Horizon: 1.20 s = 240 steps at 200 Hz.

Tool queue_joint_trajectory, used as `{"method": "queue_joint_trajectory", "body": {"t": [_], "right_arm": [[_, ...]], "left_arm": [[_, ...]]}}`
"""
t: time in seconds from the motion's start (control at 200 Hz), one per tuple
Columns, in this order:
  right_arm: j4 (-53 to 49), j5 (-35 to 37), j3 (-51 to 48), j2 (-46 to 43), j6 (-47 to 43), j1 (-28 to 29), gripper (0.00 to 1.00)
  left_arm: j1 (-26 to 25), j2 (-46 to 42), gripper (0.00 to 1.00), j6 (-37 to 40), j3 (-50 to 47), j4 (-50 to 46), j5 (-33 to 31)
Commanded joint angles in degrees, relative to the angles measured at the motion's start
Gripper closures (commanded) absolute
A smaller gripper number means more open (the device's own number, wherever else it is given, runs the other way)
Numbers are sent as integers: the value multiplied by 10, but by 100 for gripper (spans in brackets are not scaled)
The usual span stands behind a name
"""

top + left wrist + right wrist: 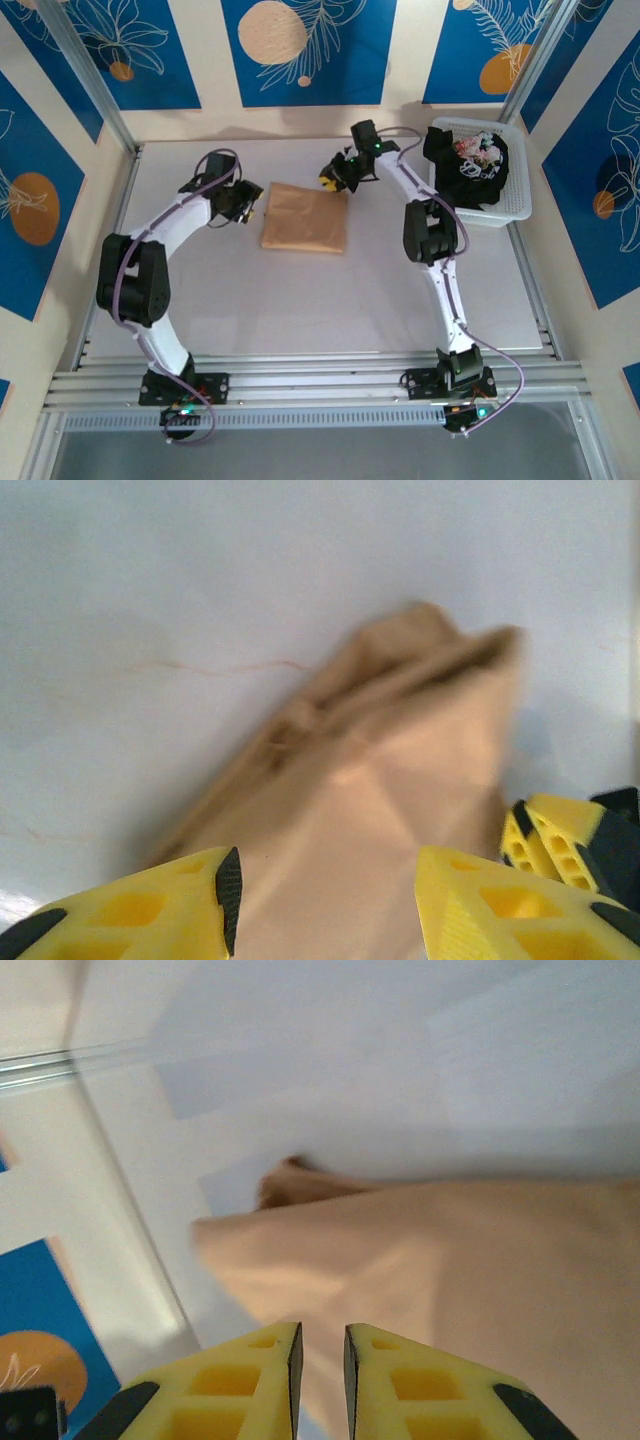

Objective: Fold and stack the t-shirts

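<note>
**Two grippers are tidying one tan shirt**

The left gripper [325, 880] is hanging partly open, with its fingers spread over the left edge of the tan t-shirt [400, 780]. It is holding nothing, likely so it is ready to press or grab that edge. The right gripper [320, 1345] is moving above the shirt's far right corner. Its fingers are almost touching, and I cannot tell if a bit of cloth is pinched between them. The tan t-shirt is lying near the middle of the tabletop [300, 320] as a neat folded block between both grippers, so each arm is reaching one side easily. The black t-shirt [465, 165] is sitting in a crumpled heap in the white basket [515, 208] at the far right. I am guessing it is needing folding next, then stacking with the tan one.
</note>
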Motion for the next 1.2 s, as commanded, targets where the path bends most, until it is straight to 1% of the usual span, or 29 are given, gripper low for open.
{"method": "queue_joint_trajectory", "body": {"t": [0.0,0.065,0.11,0.19,0.295,0.38,0.445,0.555,0.67,0.775,0.875,0.995,1.035,1.12,1.195], "right_arm": [[19,6,-66,-125,-18,-1,78],[41,18,-144,-187,-18,-2,78],[59,25,-201,-232,-16,-5,75],[95,30,-308,-313,-3,-16,73],[118,23,-425,-403,5,-36,70],[123,11,-501,-461,7,-53,67],[122,2,-545,-497,5,-65,66],[116,-9,-595,-542,-1,-82,65],[110,-16,-620,-569,-8,-89,65],[106,-23,-631,-581,-12,-94,65],[106,-25,-640,-590,-11,-97,65],[105,-28,-646,-597,-11,-101,64],[104,-28,-648,-599,-11,-101,65],[105,-29,-654,-601,-11,-100,64],[106,-29,-660,-604,-10,-101,65]], "left_arm": [[-21,16,54,15,32,1,29],[-36,26,54,2,49,-7,37],[-51,27,53,-16,53,-15,40],[-89,12,52,-82,26,-26,28],[-150,-13,51,-205,-57,46,0],[-196,-5,49,-280,-97,98,-26],[-221,8,46,-317,-109,115,-48],[-245,35,39,-365,-118,148,-66],[-254,65,38,-386,-115,185,-86],[-256,91,40,-395,-107,205,-102],[-256,118,44,-412,-103,229,-107],[-251,142,52,-416,-86,243,-120],[-248,149,57,-417,-79,248,-124],[-239,163,74,-418,-71,266,-137],[-225,173,86,-412,-66,285,-149]]}}
